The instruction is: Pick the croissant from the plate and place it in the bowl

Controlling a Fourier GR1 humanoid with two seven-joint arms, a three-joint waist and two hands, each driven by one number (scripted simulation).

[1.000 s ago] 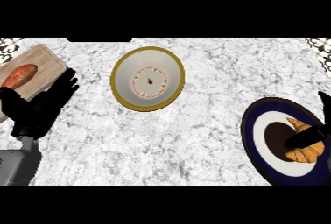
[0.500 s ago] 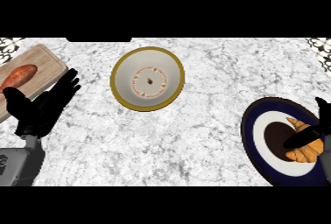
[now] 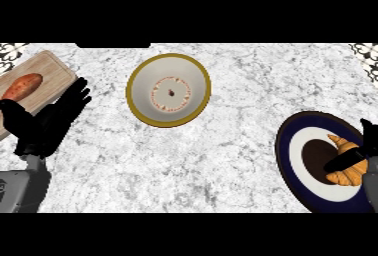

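A golden croissant (image 3: 347,175) lies on the dark centre of a navy and white plate (image 3: 290,142) at the right edge. My right hand (image 3: 367,150) comes in over the plate from the right. Its thumb lies across the croissant's middle and its fingers point up beside it, not curled round it. A white bowl with a yellow rim (image 3: 140,75) stands at the upper middle, far left of the plate, with nothing in it. At the left, my left hand (image 3: 46,127) rests open with fingers up, holding nothing.
A wooden cutting board (image 3: 48,67) with a sweet potato (image 3: 22,87) on it lies at the upper left, just behind the left hand. Grey marble counter stretches between the bowl and the plate.
The right hand has sunk slightly lower and to the left over the plate, its thumb staying on the croissant. The left hand shifted a little rightward. The croissant, bowl and plate have not moved.
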